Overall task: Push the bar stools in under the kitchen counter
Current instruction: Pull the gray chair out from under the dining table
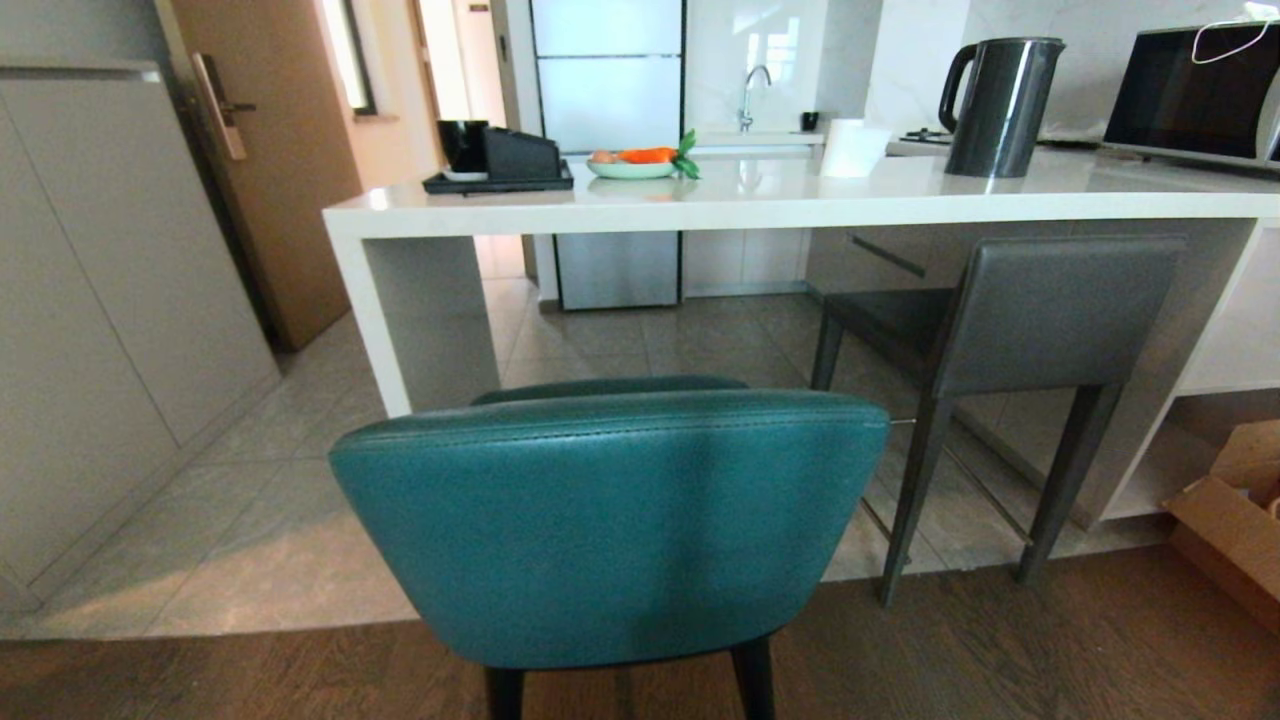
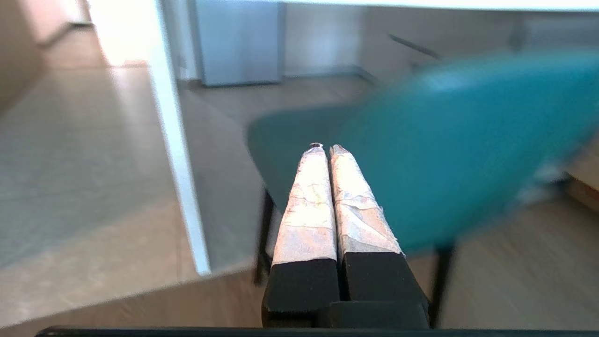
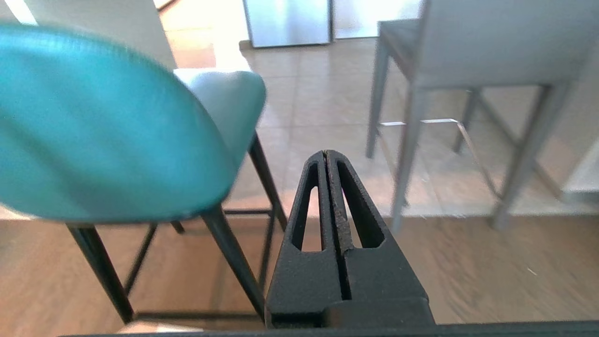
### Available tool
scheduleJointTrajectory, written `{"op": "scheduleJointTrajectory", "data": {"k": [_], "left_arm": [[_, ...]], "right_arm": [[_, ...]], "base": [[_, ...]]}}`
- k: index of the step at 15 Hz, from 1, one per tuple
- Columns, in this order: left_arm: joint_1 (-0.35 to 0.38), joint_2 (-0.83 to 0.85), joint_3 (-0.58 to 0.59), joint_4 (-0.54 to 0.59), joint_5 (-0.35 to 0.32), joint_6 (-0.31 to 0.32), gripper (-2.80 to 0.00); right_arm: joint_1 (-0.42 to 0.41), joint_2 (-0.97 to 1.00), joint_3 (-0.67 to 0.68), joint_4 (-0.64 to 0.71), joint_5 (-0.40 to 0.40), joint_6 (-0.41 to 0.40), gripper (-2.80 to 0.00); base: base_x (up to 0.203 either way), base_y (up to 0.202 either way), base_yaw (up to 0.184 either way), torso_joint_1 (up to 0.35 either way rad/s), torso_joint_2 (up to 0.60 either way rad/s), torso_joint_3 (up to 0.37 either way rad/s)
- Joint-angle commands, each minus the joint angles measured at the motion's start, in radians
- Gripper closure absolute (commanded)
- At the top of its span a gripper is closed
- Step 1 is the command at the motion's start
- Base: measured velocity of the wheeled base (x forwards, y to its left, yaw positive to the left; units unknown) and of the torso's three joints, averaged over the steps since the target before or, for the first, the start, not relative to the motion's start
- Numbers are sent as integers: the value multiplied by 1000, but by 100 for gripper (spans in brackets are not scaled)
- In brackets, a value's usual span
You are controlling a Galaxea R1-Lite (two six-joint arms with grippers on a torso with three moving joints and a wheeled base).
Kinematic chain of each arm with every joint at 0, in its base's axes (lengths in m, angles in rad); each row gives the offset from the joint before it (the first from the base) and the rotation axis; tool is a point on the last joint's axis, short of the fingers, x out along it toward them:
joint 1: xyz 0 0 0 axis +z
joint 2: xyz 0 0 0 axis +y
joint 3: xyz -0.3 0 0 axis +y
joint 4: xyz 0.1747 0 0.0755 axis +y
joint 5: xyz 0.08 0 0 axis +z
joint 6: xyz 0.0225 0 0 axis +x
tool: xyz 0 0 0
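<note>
Teal stool [image 1: 610, 520]: curved leather back and thin black legs; it is placed directly before the bench [image 1: 700, 205], with its back turned away from the bench. Its seat [image 1: 610, 388] is seen just short of the bench's white side panel [image 1: 400, 320], not under the slab. Its legs are set on the wood floor [image 1: 1000, 650], near the line where the tiled floor [image 1: 250, 520] begins.

Grey stool [image 1: 1040, 320]: rectangular back, grey legs and metal footrest [image 3: 421, 122]; it is placed to the right of the teal stool, well apart from it. Its seat is tucked under the bench slab, and its back is found just below the slab edge.

Bench: a glossy white slab, by which a black kettle [image 1: 1000, 105], a white cup [image 1: 855, 148], a plate of carrot and other food [image 1: 635, 165] and a black tray [image 1: 495, 182] with dark containers are carried. A microwave [image 1: 1195, 95] is set at the far right end.

Left claw [image 2: 324, 149]: the tape-wrapped fingers are pressed together, nothing between them; it is held beside the teal stool's left side, at seat level, without visible contact.

Right claw [image 3: 326, 153]: the black fingers are closed together and empty; it is held low between the teal stool and the grey stool, touching neither.

Cardboard box [image 1: 1235, 520]: it is set on the floor to the right of the grey stool.
</note>
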Motion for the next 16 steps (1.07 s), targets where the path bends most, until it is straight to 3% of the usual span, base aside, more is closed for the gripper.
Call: {"op": "scheduleJointTrajectory", "data": {"k": [1,3,6,11,14,16], "left_arm": [[25,-133,-28,93,-29,28,0],[26,-158,-33,117,-35,48,0],[5,-187,-55,224,-83,49,0],[14,-348,25,326,-85,93,0],[13,-359,182,260,38,142,0],[15,-359,309,139,84,186,0]], "right_arm": [[-30,-104,-85,101,-41,-11,0],[-117,-101,-129,119,-49,-46,0],[-249,-136,-172,160,85,-67,0],[-230,-324,-129,337,129,-71,0],[-226,-378,46,352,160,-54,0],[-225,-379,185,255,165,-51,0]], "base": [[0,0,0,0,0,0],[0,0,0,0,0,0],[0,0,0,0,0,0],[0,0,0,0,0,0],[0,0,0,0,0,0],[0,0,0,0,0,0]]}}
